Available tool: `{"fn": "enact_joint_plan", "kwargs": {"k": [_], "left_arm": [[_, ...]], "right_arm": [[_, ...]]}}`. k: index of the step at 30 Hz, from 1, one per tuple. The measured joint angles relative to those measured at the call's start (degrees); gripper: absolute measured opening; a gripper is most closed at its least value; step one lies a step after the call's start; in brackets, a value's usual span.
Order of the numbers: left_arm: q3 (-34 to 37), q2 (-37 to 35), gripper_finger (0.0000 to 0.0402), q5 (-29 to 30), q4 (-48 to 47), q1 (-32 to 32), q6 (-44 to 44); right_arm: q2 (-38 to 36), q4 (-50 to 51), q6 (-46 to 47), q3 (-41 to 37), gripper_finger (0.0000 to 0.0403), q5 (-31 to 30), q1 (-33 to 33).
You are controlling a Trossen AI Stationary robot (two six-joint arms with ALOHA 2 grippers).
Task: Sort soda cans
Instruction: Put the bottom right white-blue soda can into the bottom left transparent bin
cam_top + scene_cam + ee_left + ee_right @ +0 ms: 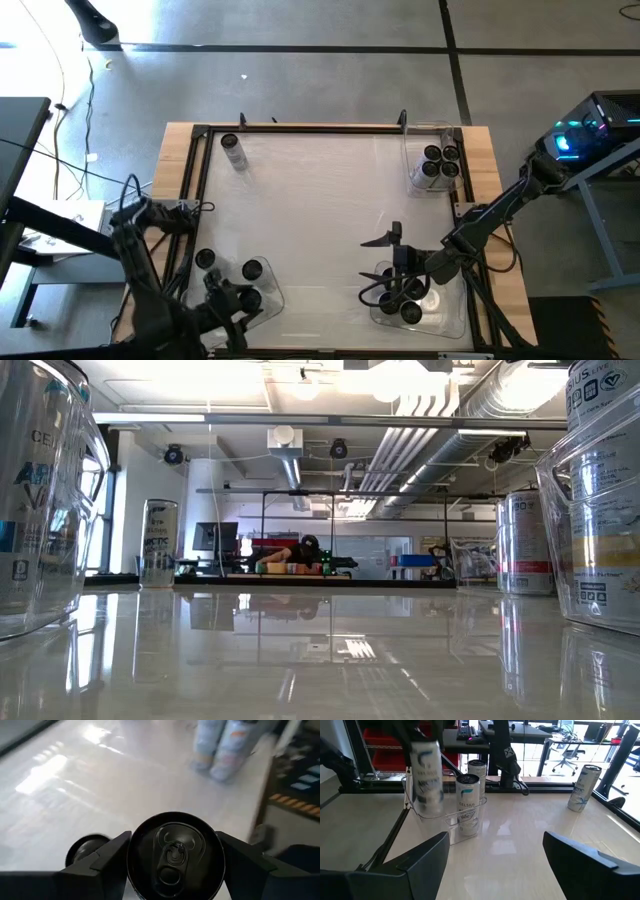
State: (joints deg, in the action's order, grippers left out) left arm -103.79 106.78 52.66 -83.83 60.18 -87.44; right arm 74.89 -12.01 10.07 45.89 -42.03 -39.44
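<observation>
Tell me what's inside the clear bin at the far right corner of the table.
Four upright soda cans, dark tops up, clustered inside the bin. The bin floor under them is covered from above.

The middle of the tabletop (310, 210) lies bare and open to passage. Obstacles stand at the corners: a lone can (232, 150) far left, a bin (436, 160) of cans far right, and bins under both arms along the near edge.
</observation>
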Motion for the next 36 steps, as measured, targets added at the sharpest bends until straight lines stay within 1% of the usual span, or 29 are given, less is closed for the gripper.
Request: {"fn": "enact_joint_plan", "kwargs": {"k": [5, 13, 22, 29, 36], "left_arm": [[0.01, 4.99, 0.0243, 0.22, -5.96, 0.0, -7.66], [0.03, 9.23, 0.0243, 1.8, -6.08, -0.2, -15.38], [0.03, 11.45, 0.0244, 1.46, -5.53, -1.42, -16.98], [0.03, 11.57, 0.0247, 1.17, -4.77, -2.51, -15.99], [0.03, 11.57, 0.0253, -0.35, -4.64, -2.82, -15.86]], "right_arm": [[0.0, -1.24, -0.07, 0.0, 0.0318, -0.02, 0.02], [0.0, -1.95, -0.15, 0.0, 0.0318, -0.02, 0.11], [0.0, -2.24, -0.2, 0.0, 0.0318, -0.02, 0.17], [0.0, -2.43, -0.07, 0.0, 0.0318, -0.02, 0.17], [0.0, -2.43, -0.07, 0.0, 0.0318, -0.02, 0.17]]}}
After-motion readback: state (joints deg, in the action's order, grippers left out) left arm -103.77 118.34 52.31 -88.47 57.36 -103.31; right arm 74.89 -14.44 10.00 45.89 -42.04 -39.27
